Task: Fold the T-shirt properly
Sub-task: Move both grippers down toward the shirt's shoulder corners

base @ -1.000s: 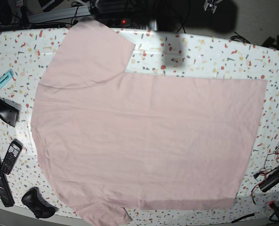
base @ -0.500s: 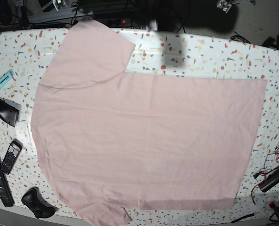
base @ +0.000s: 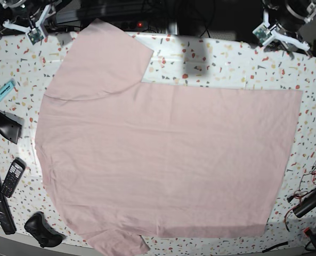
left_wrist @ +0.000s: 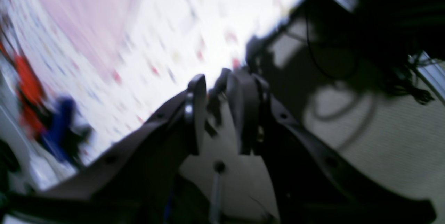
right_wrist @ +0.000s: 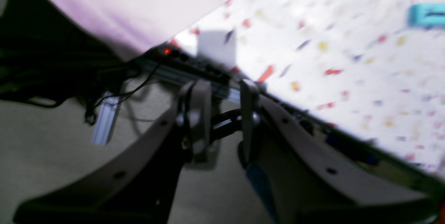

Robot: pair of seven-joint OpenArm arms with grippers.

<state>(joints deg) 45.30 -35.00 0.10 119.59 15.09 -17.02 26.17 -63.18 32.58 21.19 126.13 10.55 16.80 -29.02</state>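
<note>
A robotics lab, probably: a speckled table [base: 227, 64] edged with loose cables [base: 307, 184], a phone [base: 12, 177], a controller [base: 42, 230], and an aluminium frame [right_wrist: 104, 118] below.

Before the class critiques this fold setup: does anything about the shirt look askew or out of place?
Yes. The T-shirt lies flat, but its near sleeve runs to the table's front edge and looks crumpled, unlike the far sleeve, which lies smooth.

No text, label or number can be read anywhere.
</note>
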